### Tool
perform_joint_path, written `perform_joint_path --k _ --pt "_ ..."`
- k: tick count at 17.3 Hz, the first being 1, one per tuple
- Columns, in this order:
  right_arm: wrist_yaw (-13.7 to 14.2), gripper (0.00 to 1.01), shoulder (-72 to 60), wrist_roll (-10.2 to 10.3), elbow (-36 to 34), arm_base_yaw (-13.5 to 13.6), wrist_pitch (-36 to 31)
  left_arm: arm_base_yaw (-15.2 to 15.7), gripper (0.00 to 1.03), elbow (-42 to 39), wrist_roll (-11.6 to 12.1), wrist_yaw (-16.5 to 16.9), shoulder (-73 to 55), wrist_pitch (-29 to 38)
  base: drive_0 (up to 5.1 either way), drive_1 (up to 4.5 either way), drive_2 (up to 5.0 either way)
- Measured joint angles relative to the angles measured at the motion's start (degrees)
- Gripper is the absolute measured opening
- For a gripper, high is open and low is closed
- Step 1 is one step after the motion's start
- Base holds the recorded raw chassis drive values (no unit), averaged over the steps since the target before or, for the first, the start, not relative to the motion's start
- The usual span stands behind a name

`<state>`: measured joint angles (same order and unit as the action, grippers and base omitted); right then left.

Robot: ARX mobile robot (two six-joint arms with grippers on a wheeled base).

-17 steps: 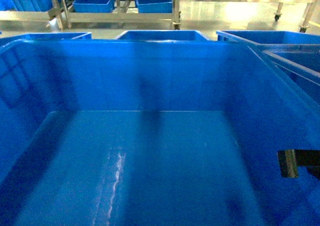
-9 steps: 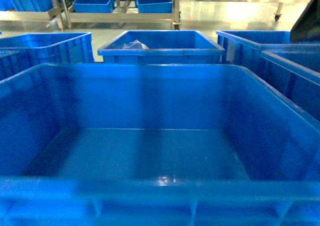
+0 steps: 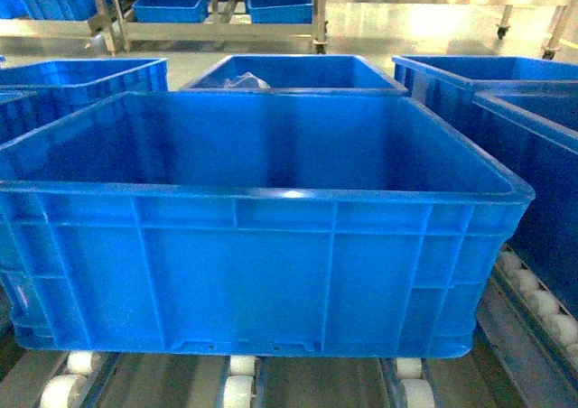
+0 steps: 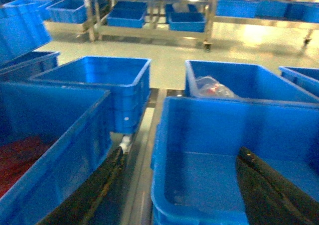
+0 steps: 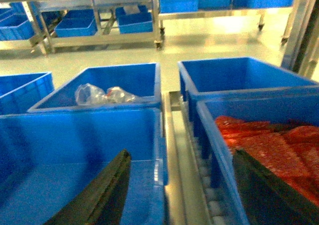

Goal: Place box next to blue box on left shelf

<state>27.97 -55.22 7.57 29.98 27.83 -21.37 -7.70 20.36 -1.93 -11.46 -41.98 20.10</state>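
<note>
While the large blue crate (image 3: pixel 262 245) fills the middle of the head view, it is seen resting flat on the white rollers (image 3: pixel 242 372) of the left shelf (image 3: pixel 533 291), its ribbed near wall facing the camera and its inside empty. It is set level on the rails so that its weight is carried by several roller rows at once.

To its right a second blue crate (image 3: pixel 542 191) stands just beside it, with only a narrow lane of rollers between; this seems to be the neighbour named in the task, so the placing is judged close to done. Behind it a further crate holding crumpled clear plastic (image 5: pixel 102 94) is lined up on the same rack.

From the left wrist view the left claw (image 4: pixel 179 185) is seen spread wide, one dark finger (image 4: pixel 99 190) outside the crate's left wall and the other inside it, so the wall is straddled but no squeeze on it can be seen. The right claw (image 5: pixel 184 190) is likewise wide apart astride the right wall, its outer finger (image 5: pixel 269 190) over a neighbouring crate of red material (image 5: pixel 269 135). Nothing appears to be held by either.
</note>
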Motion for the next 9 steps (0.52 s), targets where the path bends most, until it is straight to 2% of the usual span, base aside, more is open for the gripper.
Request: perform_joint_path --k 1,2,3,5,9 --pt "-2.32 0.55 3.30 -3.34 -5.03 -3.28 -5.62 0.46 0.52 -2.43 0.66 3.85 1.27 2.91 0.0 0.00 0.0" --pt "-5.14 0.43 6.27 -5.05 -8.68 -5.60 -6.75 1.01 0.40 -4.85 0.94 5.40 2.99 3.26 0.0 0.00 0.0" --pt "-7.93 0.30 8.87 -6.03 -11.93 -7.80 -6.82 2.14 0.27 -7.21 0.94 5.77 4.87 3.26 0.0 0.00 0.0" --pt "-12.48 0.02 13.90 -6.67 -17.00 -12.61 -6.54 7.50 0.01 -10.49 0.87 11.15 8.72 3.15 0.0 0.00 0.0" --pt "-18.80 0.02 22.47 -7.19 -23.02 -18.93 -3.89 7.65 0.02 -14.91 1.03 11.41 15.30 0.79 0.0 0.00 0.0"
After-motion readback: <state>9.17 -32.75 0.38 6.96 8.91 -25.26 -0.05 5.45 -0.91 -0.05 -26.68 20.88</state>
